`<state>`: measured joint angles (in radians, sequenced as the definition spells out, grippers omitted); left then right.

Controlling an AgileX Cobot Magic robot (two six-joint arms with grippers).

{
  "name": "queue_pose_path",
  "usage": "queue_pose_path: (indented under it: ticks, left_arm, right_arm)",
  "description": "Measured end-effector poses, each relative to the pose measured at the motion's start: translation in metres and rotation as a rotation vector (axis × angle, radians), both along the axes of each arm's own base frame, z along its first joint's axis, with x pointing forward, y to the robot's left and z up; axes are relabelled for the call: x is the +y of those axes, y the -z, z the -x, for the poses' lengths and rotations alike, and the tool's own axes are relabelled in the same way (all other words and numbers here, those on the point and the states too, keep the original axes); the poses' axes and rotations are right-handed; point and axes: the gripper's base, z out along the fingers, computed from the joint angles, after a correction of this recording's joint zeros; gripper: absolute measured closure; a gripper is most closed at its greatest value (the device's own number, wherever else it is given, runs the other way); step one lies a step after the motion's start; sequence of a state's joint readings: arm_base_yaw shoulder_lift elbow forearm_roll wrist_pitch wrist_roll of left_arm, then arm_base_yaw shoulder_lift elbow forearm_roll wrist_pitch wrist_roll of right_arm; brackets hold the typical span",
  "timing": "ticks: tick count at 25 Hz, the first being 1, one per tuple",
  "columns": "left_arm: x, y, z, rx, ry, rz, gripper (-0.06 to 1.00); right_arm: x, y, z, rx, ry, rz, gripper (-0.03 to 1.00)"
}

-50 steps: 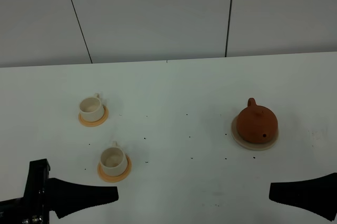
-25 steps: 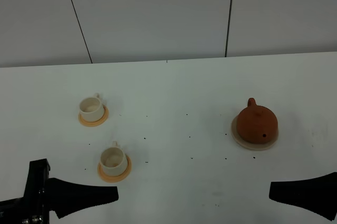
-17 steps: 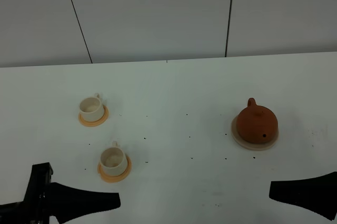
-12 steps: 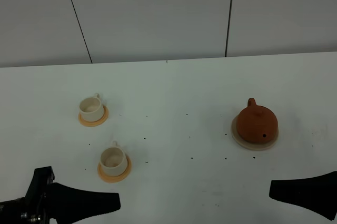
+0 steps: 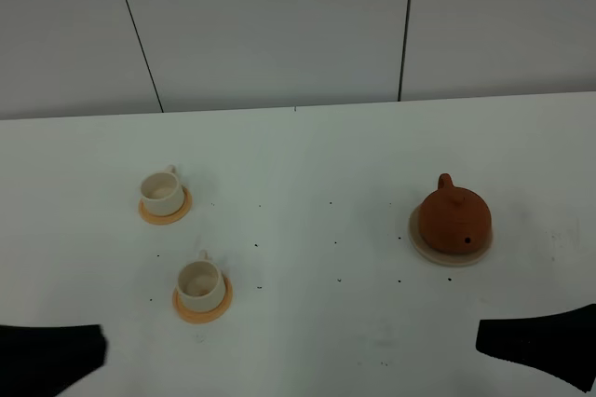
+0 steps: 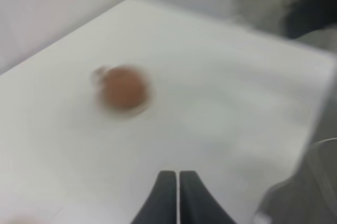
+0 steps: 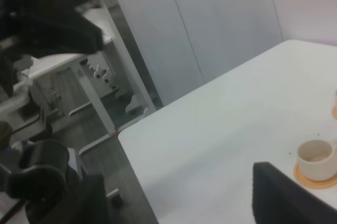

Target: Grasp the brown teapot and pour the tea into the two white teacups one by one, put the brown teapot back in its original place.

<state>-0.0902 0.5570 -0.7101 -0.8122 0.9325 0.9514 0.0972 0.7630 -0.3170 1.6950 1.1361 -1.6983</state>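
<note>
Beyond right end effector (image 5: pixel 507 344) sits brown teapot (image 5: pixel 454 218)

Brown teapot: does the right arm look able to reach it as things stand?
Probably yes: only bare table lies between the open right gripper and the brown teapot, which sits uncovered on its coaster.
</note>
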Motion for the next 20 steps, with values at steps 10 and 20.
queue_pose_path:
  ticks: [10,20]
  left_arm:
    - [0.055,0.010,0.074,0.177,-0.657,-0.109,0.92]
    - [0.061,0.057,0.097,0.154,-0.736,-0.045,0.92]
  right_arm:
    - [-0.003,-0.002,-0.007,0.014,0.088,-0.031,0.41]
    - [-0.003,-0.003,-0.008,0.015,0.093,-0.037,0.41]
